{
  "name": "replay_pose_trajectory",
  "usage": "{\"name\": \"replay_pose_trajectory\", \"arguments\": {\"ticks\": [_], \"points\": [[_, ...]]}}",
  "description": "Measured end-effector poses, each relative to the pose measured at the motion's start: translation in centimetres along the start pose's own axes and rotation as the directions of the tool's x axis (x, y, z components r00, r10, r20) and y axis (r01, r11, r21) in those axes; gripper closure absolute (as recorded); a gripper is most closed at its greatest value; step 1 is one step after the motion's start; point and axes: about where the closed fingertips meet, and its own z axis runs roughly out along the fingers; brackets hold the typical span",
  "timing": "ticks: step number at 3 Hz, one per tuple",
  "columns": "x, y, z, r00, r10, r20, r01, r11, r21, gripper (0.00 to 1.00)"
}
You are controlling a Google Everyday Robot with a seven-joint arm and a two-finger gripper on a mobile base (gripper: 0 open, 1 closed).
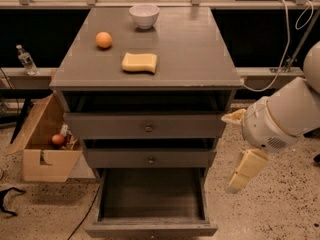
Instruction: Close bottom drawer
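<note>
Arm reaches in from rt, gripper point(229, 153) low, jaws spread wide.

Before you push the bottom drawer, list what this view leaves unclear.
Bottom drawer front and knob: cut off by the camera view's lower edge.
Top drawer inside: shadowed under the cabinet top.
Gripper, right of the cabinet, off the drawer: arm runs past the right edge.

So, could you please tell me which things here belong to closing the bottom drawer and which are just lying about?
Job: bottom drawer, pulled open; gripper, right of the cabinet, jaws open.
Lying about: orange, sponge, white bowl, cardboard box, bottle.
</note>
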Motion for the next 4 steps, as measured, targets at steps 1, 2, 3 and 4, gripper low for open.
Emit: {"name": "replay_pose_trajectory", "arguments": {"ticks": [1, 2, 3, 4], "points": [[0.2, 1.3, 8.4, 0.993, -0.067, 0.093, 0.070, 0.9970, -0.032, 0.00], [0.0, 2.4, 17.0, 0.980, -0.119, 0.161, 0.134, 0.9876, -0.082, 0.00], [0.0, 4.1, 23.2, 0.970, -0.116, 0.213, 0.149, 0.9776, -0.149, 0.00], [0.4, 4.3, 24.2, 0.968, -0.115, 0.222, 0.153, 0.9748, -0.162, 0.00]]}}
